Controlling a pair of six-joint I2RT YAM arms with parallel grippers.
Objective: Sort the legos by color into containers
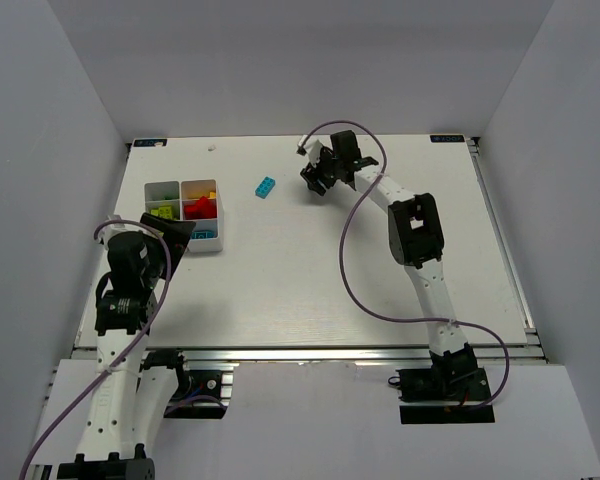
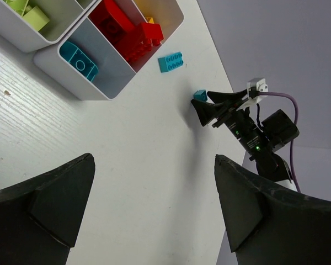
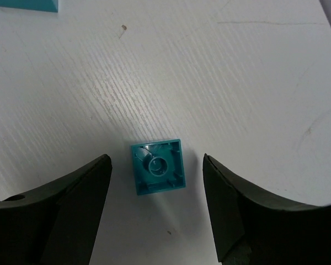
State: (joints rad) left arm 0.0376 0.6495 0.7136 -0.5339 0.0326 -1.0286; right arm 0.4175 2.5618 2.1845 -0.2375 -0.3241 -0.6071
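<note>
**R gripper straddles small teal brick at far side of table**

White wood-grain table (image 1: 310,290), grey walls round it. Divided white tray (image 2: 132,72) sits far left. Its compartments hold lime bricks (image 2: 36,16), red bricks (image 2: 124,30) and one cyan brick (image 2: 80,62), w/ a bit of yellow-orange behind the red. A loose cyan 2x4 brick (image 1: 266,186) lies btwn tray and R gripper (image 3: 156,165). R gripper is down at the tabletop, jaws apart either side of a small square teal brick (image 3: 158,174) lying hollow side up, w/ a gap on both sides and no grip. L gripper (image 2: 154,165) hangs near the tray's near corner, jaws wide, holding nothing.
</note>
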